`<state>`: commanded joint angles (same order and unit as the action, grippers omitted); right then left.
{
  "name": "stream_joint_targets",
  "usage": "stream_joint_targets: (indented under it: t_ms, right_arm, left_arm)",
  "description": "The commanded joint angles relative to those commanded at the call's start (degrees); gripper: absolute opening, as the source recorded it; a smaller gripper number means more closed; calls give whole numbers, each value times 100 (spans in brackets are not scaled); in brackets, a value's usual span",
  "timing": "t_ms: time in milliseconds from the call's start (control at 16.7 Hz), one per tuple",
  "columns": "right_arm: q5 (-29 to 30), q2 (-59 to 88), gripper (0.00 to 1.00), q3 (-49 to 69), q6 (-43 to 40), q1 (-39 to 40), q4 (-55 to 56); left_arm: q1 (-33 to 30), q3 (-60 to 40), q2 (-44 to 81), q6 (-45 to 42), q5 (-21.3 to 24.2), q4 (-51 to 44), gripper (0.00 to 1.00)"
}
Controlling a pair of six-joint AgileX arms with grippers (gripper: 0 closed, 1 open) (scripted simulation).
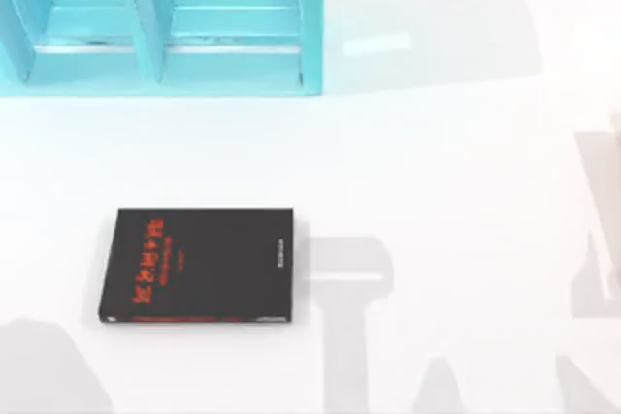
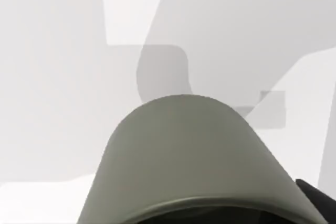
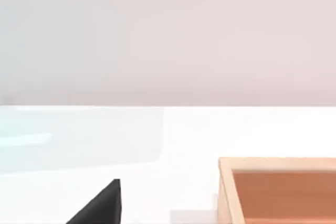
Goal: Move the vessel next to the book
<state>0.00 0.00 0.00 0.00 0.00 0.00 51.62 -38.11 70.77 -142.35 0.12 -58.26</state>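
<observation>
The book (image 1: 197, 266) lies flat on the white table, left of centre in the top view: black cover, red lettering, a thin red line along its near edge. One black finger of my right gripper shows in the right wrist view. The vessel (image 2: 184, 156), a plain grey-olive cup with a dark inside, sits very close to the left wrist camera. It hangs above the table and casts a shadow on the surface beyond it. My left gripper (image 2: 210, 220) is shut on it, and one dark finger (image 2: 319, 203) shows at the cup's side.
A teal shelf unit (image 1: 155, 26) with open compartments stands at the back left of the table. In the right wrist view a wooden box (image 3: 226, 192) with an orange-brown inside stands to the right of the black gripper finger. Grey shadows fall on the table right of the book.
</observation>
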Motion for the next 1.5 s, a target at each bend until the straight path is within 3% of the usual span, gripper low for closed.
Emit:
stream_joint_targets:
  t_ms: [540, 780, 1080, 1500]
  right_arm:
    - [0, 0, 100, 0, 0, 0, 0]
    - [0, 0, 100, 0, 0, 0, 0]
    - [0, 0, 100, 0, 0, 0, 0]
    - [0, 0, 100, 0, 0, 0, 0]
  left_arm:
    - [-43, -342, -168, 65, 1, -435, 0]
    - [-359, -572, 7, 788, 10, -485, 0]
    - [-1208, -1092, 456, 2780, 30, -617, 0]
    - [-2872, -1887, 1335, 6727, 142, -901, 0]
